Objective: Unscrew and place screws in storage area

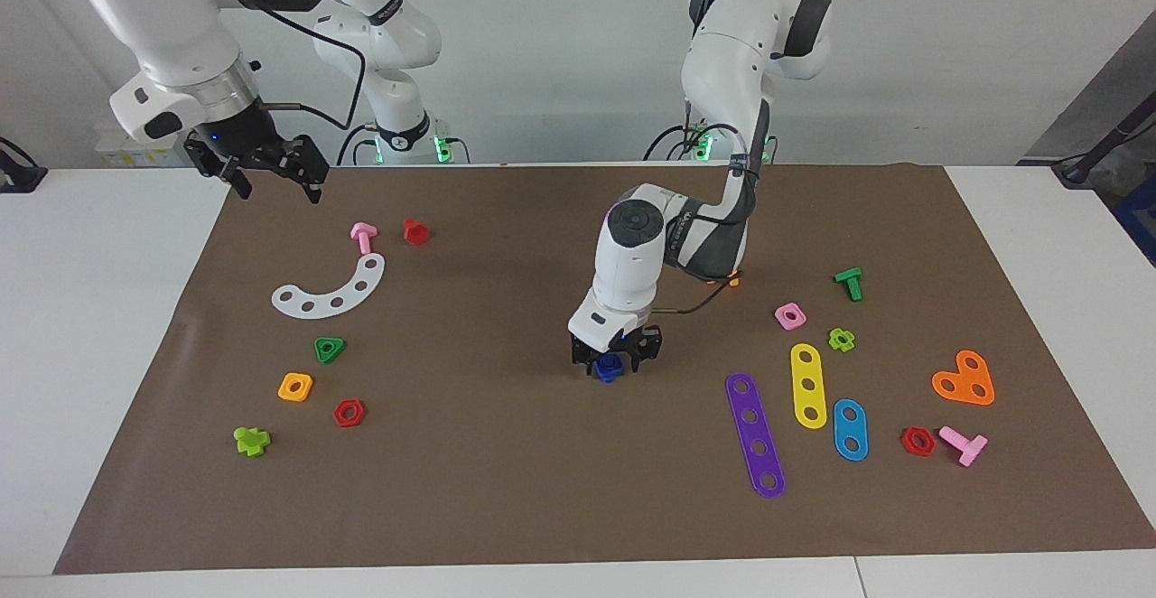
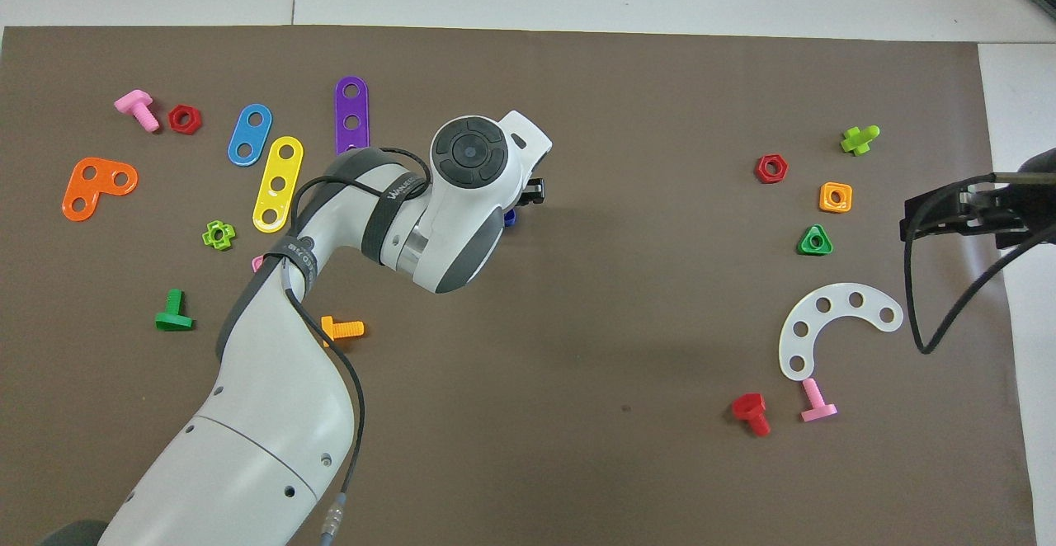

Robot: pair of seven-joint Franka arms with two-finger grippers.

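Dark-blue plastic toy screw (image 1: 609, 368) at mid-bench on brown paper mat (image 1: 506, 471), left tool (image 1: 614, 360) lowered over it, black fingers still closing around it, right tool (image 1: 264, 169) waiting aloft, fingers spread, over mat's corner near pink plastic bolt (image 1: 363, 237).

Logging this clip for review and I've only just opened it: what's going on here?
The left gripper is down at the middle of the brown mat, its fingers around a small dark-blue screw that sits at mat level. The right gripper waits in the air over the mat's corner at the right arm's end, holding nothing. Coloured toy bolts, nuts and perforated strips lie scattered toward both ends of the mat.
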